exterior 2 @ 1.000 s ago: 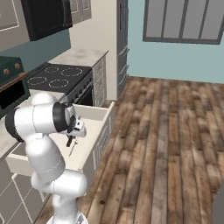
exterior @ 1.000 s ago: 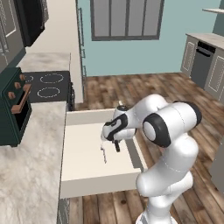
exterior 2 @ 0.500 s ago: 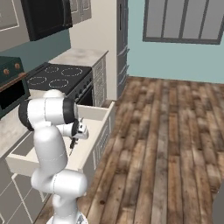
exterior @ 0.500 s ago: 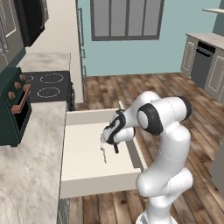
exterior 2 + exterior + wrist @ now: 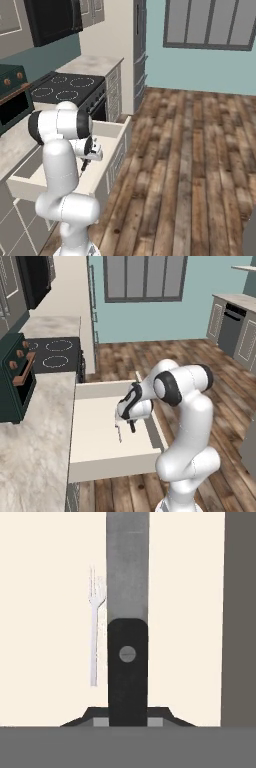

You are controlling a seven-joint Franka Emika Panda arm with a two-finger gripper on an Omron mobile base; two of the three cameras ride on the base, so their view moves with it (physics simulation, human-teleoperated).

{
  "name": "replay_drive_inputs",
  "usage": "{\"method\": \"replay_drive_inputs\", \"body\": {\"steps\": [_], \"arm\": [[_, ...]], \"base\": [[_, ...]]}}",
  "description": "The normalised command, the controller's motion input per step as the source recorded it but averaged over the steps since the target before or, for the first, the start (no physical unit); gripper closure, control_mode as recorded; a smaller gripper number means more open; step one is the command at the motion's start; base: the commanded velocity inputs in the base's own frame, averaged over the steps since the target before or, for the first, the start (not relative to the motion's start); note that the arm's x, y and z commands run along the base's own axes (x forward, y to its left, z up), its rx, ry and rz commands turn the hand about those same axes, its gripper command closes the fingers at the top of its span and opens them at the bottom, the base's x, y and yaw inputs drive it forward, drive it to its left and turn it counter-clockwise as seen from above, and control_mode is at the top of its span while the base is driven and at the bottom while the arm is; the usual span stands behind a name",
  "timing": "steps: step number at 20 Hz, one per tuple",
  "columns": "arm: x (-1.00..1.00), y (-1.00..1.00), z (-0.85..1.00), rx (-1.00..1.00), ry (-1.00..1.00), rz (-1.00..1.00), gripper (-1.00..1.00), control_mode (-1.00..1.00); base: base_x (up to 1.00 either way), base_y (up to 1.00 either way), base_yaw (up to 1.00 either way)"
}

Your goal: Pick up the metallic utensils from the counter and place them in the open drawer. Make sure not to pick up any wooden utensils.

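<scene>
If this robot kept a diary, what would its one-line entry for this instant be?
stage: placing | gripper: shut on black-handled knife, above open drawer | silver fork: lying on drawer floor

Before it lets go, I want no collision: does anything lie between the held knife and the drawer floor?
Nothing visible does. The knife hangs in the gripper over bare drawer floor; the fork lies beside it, apart.

Showing no readable text, label, brand, number or sign anywhere. Bearing only a plain round rivet, no lettering, on the black knife handle (image 5: 128,672); carrying no markings on the cream drawer floor (image 5: 45,612).
</scene>
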Motion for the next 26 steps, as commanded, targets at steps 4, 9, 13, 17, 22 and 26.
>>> {"method": "replay_drive_inputs", "body": {"steps": [4,9,13,17,22,26], "arm": [[0.00,0.00,-0.27,0.00,0.08,-0.01,1.00,-1.00],[0.00,0.00,-0.31,0.00,0.06,-0.01,1.00,-1.00],[0.04,0.00,-0.25,0.00,0.05,0.00,1.00,-1.00],[0.04,0.00,-0.27,0.00,0.04,0.00,1.00,-1.00],[0.00,0.00,0.00,0.00,0.01,0.00,1.00,-1.00],[0.00,0.00,0.00,0.00,0.00,0.00,-1.00,-1.00]], "base": [[0.00,0.00,0.00],[0.00,0.00,0.00],[0.00,0.00,0.00],[0.00,0.00,0.00],[0.00,0.00,0.00],[0.00,0.00,0.00]]}}
